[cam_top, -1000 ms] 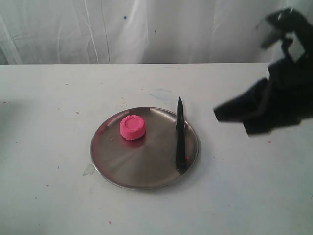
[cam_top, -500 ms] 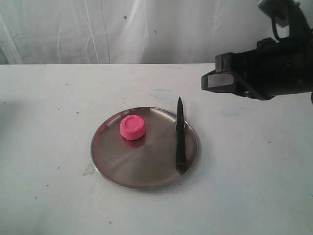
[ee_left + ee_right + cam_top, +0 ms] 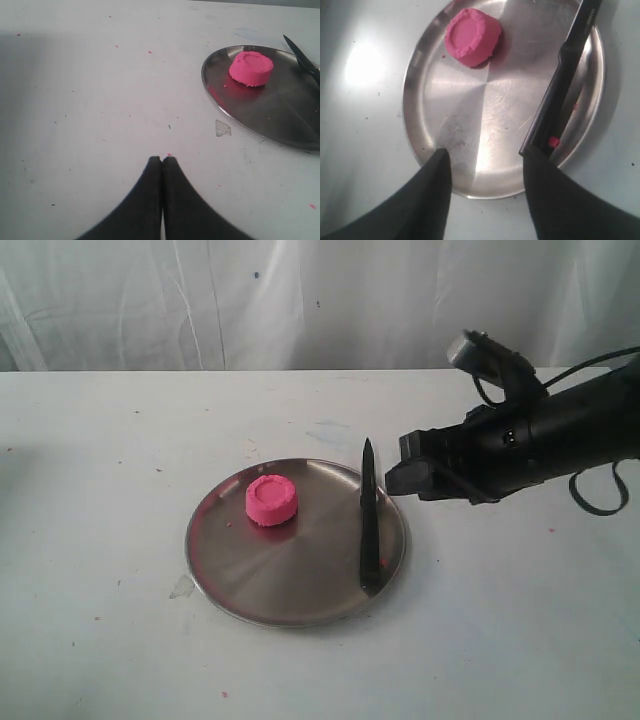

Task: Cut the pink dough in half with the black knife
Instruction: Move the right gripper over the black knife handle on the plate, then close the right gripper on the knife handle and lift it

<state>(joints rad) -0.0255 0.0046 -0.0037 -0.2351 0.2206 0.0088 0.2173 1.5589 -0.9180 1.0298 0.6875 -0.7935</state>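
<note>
Our right gripper [image 3: 487,165] is partly open, holding nothing. The black knife [image 3: 369,520] lies on the plate [image 3: 250,585], apart from the pink dough [image 3: 271,499]. We should drop straight over the handle and pinch firmly.

No text, label, brand, number or sign can be read in any of the three views. The black knife [image 3: 565,75] has a faint pale speckled patch near one end in the right wrist view, which may be embossing or a maker's mark, but it is too blurred to make out as letters. The pink dough [image 3: 271,500], the steel plate [image 3: 250,580] and the white table [image 3: 120,440] carry no writing, only scattered specks and smudges. The right arm's housing [image 3: 540,435] shows no legible marking either.
</note>
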